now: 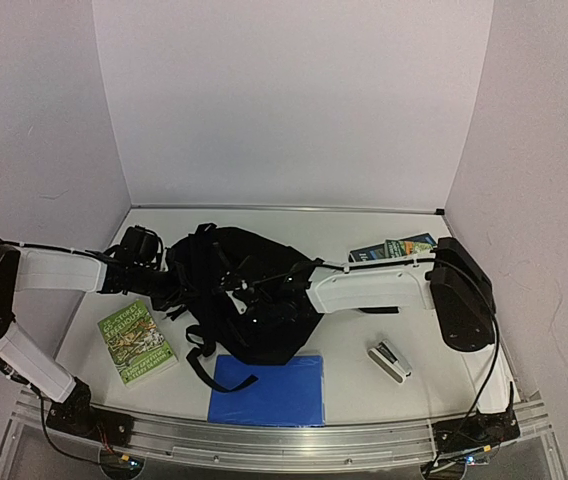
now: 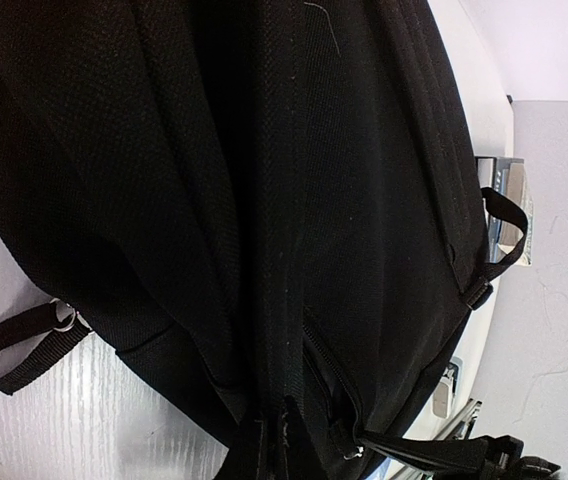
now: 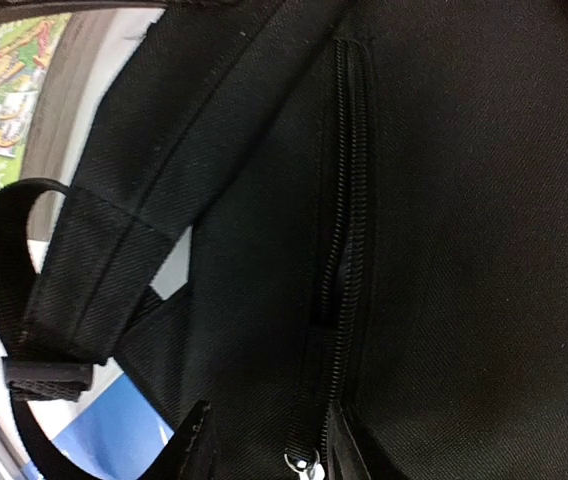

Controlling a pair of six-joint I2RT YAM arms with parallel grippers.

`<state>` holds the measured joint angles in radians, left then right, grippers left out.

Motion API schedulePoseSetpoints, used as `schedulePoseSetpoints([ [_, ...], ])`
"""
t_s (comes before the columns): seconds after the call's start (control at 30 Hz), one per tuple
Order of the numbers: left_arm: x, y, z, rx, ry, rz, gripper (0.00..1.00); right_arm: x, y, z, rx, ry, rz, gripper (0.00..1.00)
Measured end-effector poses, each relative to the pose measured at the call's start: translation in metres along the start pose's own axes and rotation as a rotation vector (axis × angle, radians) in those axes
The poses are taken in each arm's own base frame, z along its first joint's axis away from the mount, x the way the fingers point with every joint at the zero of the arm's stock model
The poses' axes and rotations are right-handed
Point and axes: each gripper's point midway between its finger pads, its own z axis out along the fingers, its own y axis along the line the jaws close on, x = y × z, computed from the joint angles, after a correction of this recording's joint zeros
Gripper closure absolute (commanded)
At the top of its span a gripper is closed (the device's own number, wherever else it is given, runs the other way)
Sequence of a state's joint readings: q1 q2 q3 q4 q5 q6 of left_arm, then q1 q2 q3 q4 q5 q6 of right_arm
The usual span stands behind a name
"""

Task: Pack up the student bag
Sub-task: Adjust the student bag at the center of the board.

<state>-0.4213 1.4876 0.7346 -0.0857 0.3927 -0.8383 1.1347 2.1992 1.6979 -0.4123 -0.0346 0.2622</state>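
The student bag (image 1: pixel 239 285) is black and lies mid-table with its straps spread toward the front. My left gripper (image 1: pixel 172 278) is at the bag's left edge. In the left wrist view its dark fingers (image 2: pixel 249 452) sit close together, pinched on a fold of the bag's fabric (image 2: pixel 294 200). My right gripper (image 1: pixel 267 300) rests on the bag's near right part. In the right wrist view its fingertips (image 3: pixel 190 452) stand apart on either side of a zipper line (image 3: pixel 339 230), with the metal zipper pull (image 3: pixel 302 466) between them. The zipper shows a short gap.
A green book (image 1: pixel 136 340) lies front left of the bag. A blue folder (image 1: pixel 267 388) lies in front of it. Another book (image 1: pixel 392 247) lies at the back right, partly under my right arm. A small white-grey object (image 1: pixel 390 360) lies front right.
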Motion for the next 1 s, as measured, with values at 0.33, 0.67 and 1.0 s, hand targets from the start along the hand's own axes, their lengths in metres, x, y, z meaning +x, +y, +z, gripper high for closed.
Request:
schedulePoseSetpoints([
  [0.33,0.000,0.000,0.000,0.005,0.000,0.000,1.00,0.005,-0.007,0.014,0.023,0.034,0.005,0.74],
  [0.67,0.001,0.003,0.000,-0.001,0.001,-0.003,1.00,0.009,-0.016,0.023,0.028,0.046,0.041,1.00],
  [1.0,0.001,0.015,0.000,-0.018,-0.006,-0.050,1.00,0.002,-0.006,-0.010,-0.062,-0.019,0.093,1.00],
])
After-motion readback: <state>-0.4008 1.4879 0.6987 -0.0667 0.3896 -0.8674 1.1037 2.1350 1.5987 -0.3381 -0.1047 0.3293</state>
